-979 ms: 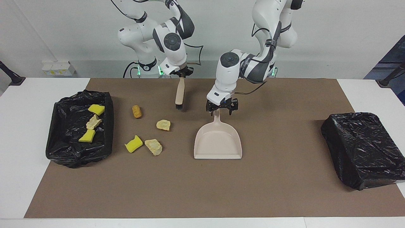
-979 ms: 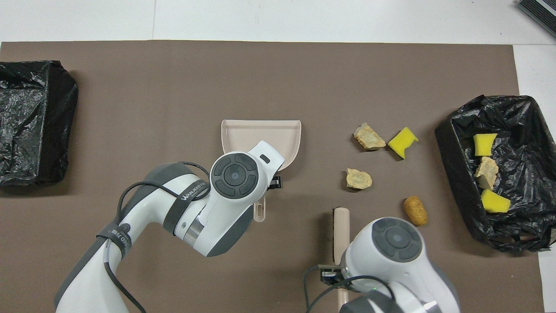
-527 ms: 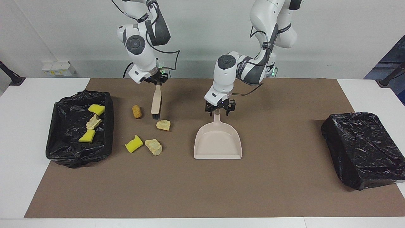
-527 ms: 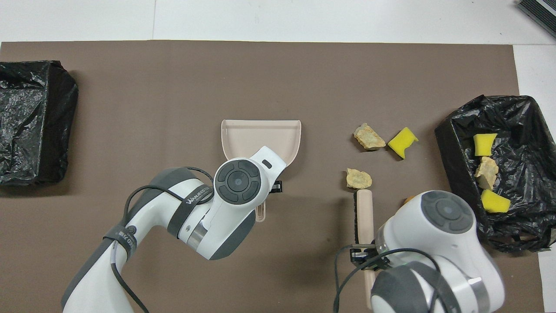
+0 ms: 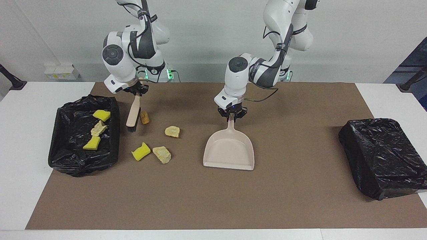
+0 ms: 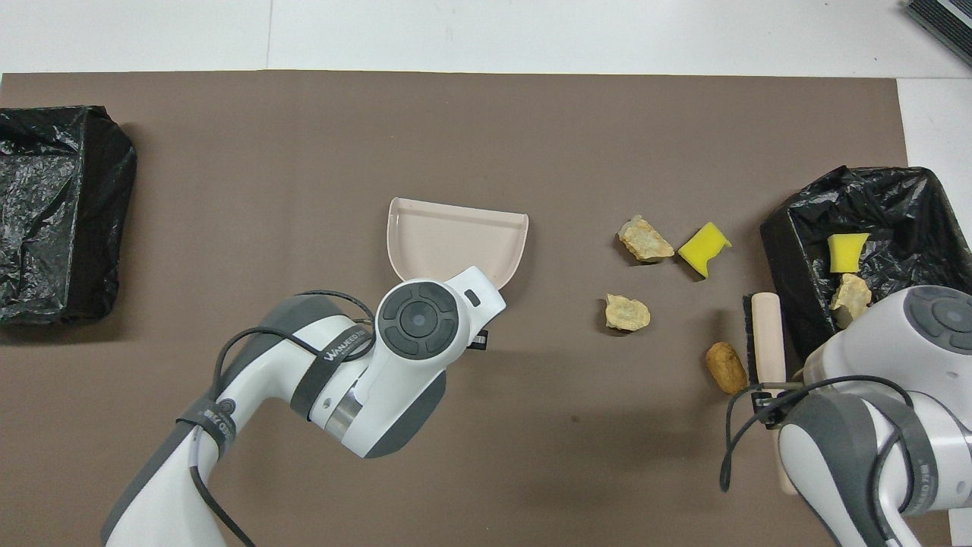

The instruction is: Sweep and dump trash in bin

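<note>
Four scraps of trash loose on the brown mat (image 5: pixel 300 200) toward the right arm's end: a golden-brown lump (image 5: pixel 144 117) nearest the robots, a tan lump (image 5: pixel 172 131), a yellow sponge chunk (image 5: pixel 140 151) and another tan lump (image 5: pixel 162 154) side by side farthest out. Three more scraps (image 5: pixel 96 128) inside the black-lined bin (image 5: pixel 66 156) alongside. Right gripper (image 5: pixel 136 93) clenched on the brush (image 5: pixel 133 113), bristles down between bin and golden-brown lump. Left gripper (image 5: pixel 232 114) clamped on the dustpan (image 5: pixel 229 150) handle mid-mat. Second black-lined bin (image 5: pixel 383 156) at the left arm's end.
</note>
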Controlling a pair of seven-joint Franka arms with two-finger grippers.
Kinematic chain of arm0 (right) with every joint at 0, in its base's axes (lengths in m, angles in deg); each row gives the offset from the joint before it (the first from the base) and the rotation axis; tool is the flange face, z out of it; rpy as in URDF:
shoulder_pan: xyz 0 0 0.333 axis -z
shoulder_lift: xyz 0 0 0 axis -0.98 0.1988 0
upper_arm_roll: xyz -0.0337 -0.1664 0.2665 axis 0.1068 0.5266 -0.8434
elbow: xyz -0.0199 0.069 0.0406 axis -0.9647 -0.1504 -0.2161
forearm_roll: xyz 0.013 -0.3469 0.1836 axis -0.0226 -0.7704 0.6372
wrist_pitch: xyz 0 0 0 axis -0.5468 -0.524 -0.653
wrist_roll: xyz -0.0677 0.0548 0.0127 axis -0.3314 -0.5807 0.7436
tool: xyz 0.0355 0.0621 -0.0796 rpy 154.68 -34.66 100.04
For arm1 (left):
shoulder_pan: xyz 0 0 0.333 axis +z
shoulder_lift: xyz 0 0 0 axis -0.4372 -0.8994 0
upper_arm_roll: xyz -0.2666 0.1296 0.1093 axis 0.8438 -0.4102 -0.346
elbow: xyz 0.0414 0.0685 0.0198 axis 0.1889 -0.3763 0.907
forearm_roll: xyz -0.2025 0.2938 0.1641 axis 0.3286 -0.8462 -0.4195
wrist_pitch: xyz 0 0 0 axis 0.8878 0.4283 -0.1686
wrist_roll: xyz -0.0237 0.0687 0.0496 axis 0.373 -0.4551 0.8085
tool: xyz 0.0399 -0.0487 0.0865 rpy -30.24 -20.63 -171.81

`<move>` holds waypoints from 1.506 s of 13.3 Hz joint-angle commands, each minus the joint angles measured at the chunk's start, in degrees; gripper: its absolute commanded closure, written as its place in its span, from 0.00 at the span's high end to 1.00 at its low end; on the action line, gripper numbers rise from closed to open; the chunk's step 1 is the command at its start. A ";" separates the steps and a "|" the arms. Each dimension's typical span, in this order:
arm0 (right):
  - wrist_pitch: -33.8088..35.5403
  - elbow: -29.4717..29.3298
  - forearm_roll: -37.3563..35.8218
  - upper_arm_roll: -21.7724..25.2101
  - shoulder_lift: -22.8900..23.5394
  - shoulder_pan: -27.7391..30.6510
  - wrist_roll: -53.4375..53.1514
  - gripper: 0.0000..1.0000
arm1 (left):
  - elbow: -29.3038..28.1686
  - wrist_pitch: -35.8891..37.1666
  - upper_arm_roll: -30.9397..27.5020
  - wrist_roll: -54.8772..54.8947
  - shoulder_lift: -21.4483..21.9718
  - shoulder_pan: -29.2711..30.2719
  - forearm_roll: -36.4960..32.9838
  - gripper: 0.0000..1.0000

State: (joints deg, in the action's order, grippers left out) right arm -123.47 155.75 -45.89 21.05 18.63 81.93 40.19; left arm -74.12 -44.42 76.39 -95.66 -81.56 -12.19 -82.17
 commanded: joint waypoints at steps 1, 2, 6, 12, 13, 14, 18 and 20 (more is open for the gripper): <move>-0.95 3.08 -1.01 -0.86 -0.98 5.56 3.80 0.00 | 0.87 8.32 -0.07 11.60 3.97 1.72 -2.56 0.06; -2.70 4.31 -1.01 -1.03 -0.63 5.48 3.28 0.00 | 1.14 10.88 -0.07 17.21 4.85 2.16 -5.71 0.01; -3.86 5.11 0.74 -1.21 -0.10 -1.09 -0.33 0.00 | 0.62 13.72 -0.07 36.30 6.53 2.34 -7.94 0.00; -6.59 1.70 10.91 -1.30 5.87 -13.74 -7.88 0.00 | 0.17 13.46 0.02 57.08 5.13 1.99 -9.35 0.00; -6.32 0.55 14.60 -1.30 6.31 -14.90 -8.33 0.00 | 0.09 12.59 0.11 57.87 5.13 1.73 -9.26 0.00; -6.32 0.02 17.24 -1.38 6.84 -16.13 -8.42 0.00 | 0.17 12.66 0.11 57.96 5.13 1.64 -9.26 0.00; -7.46 -4.37 23.58 -1.38 11.49 -20.96 -13.68 0.00 | -0.79 13.19 0.19 57.79 5.82 0.50 -9.26 0.00; -9.56 -5.87 26.13 -1.38 13.52 -23.69 -15.88 0.00 | -1.67 12.49 0.28 58.05 6.27 0.06 -9.35 0.00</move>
State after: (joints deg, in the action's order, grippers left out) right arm -131.65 152.62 -22.35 19.62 28.88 60.24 26.65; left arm -73.78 -31.33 76.92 -38.28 -76.88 -11.20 -90.29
